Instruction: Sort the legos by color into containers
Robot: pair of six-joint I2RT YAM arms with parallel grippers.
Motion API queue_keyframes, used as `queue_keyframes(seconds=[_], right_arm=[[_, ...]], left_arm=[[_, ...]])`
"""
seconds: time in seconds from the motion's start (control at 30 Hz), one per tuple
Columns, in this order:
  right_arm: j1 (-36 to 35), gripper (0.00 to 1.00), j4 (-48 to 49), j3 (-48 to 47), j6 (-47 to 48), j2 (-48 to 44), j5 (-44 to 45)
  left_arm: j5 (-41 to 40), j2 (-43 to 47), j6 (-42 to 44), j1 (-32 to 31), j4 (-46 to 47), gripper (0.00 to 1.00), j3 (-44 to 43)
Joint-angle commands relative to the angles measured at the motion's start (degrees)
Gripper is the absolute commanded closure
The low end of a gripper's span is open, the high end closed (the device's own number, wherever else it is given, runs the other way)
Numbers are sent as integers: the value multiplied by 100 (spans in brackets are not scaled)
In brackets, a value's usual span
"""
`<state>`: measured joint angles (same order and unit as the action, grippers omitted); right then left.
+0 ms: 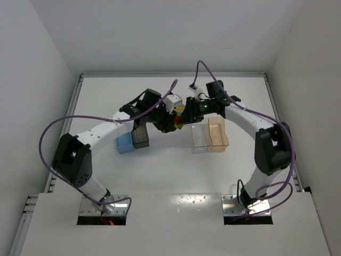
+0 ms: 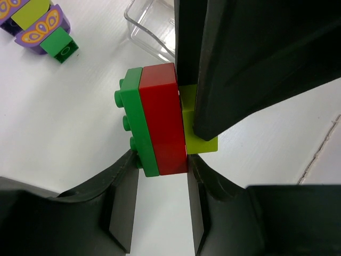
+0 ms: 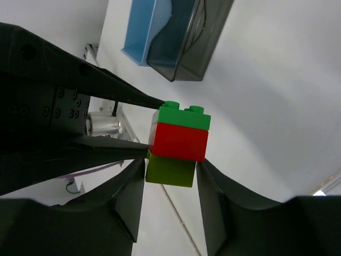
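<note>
the two hands meet at the upper centre of the top view, both holding one stack of three legos: a green brick, a red brick and a yellow-green brick pressed together. the left hand is closed across the green and red pair, pinching its near end. the right hand is closed on the yellow-green brick, fingers tight against both sides. in the top view the light blue bin and dark grey bin sit touching at the lower left of the hands, and the clear bin and tan-orange bin sit side by side at the lower right. at the upper left of the left wrist view a purple brick and a loose green piece lie on the white bench
</note>
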<state>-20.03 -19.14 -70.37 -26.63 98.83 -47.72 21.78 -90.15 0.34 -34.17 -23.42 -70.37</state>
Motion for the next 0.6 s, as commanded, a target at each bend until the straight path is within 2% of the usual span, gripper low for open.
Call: queue_keyframes(seconds=[0.0,0.07,0.1,0.2,0.23,0.43,0.57], right_arm=[[-36,56,357,-126,-176,84,-412],[-36,67,358,-126,-176,84,-535],[-36,76,358,-126,-176,84,-536],[-36,90,410,-21,-228,84,-676],[16,99,411,49,-228,-3,-677],[70,100,411,454,-228,-617,-677],[245,100,43,524,192,-1074,-423]], left_arm=[[37,270,-95,-54,224,94,-223],[-24,270,-95,-54,277,94,-223],[-25,270,-95,-54,277,94,-171],[-393,323,-95,-54,452,97,-109],[-516,392,-165,-54,505,97,-48],[-1271,446,-429,315,786,100,6],[-1405,507,-491,429,848,100,6]])
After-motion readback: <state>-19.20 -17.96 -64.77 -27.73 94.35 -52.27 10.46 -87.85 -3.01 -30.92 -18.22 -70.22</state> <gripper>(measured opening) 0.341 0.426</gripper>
